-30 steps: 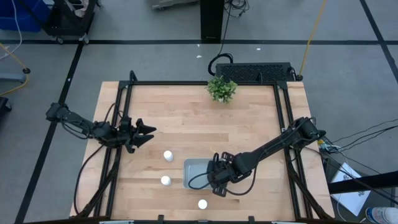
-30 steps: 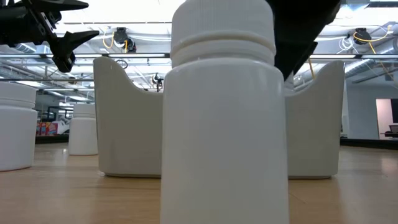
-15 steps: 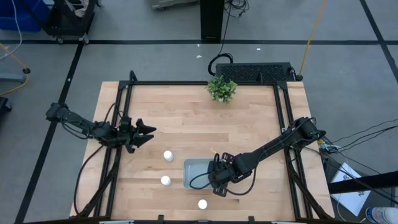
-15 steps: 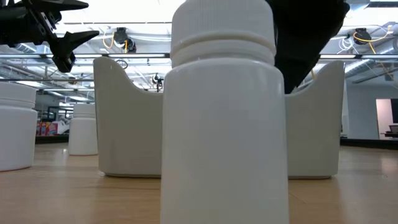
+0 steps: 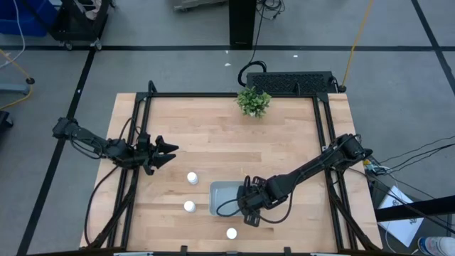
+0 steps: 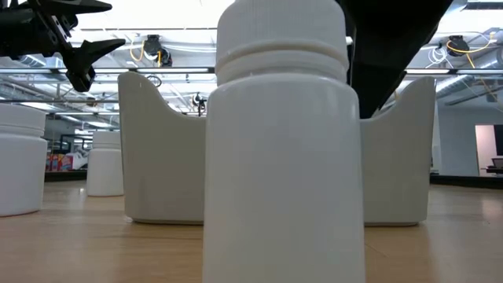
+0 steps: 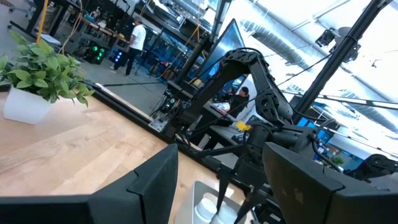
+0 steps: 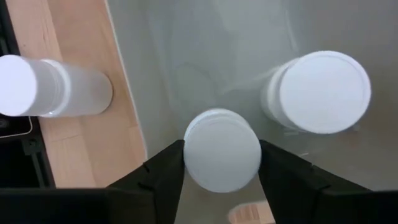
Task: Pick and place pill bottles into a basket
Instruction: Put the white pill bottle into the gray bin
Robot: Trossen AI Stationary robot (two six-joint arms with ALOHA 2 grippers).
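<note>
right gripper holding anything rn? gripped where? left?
The right gripper has let go of a pill bottle, its fingers opening around the cap, one finger on each side, over the basket. The left gripper is open, holding nothing.

Three pill bottles (image 5: pixel 193 178) on table (image 5: pixel 213 149), two left of basket (image 5: pixel 220 193), one in front; seemingly two inside.

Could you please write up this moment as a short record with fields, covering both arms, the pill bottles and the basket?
left claw: open, idle above the table's left side, holding nothing
right claw: over the basket, fingers either side of a pill bottle
bottle in basket: a second pill bottle stands inside, beside the one between the fingers
bottles on table: three in the high view
other: small potted plant at the table's far edge
</note>
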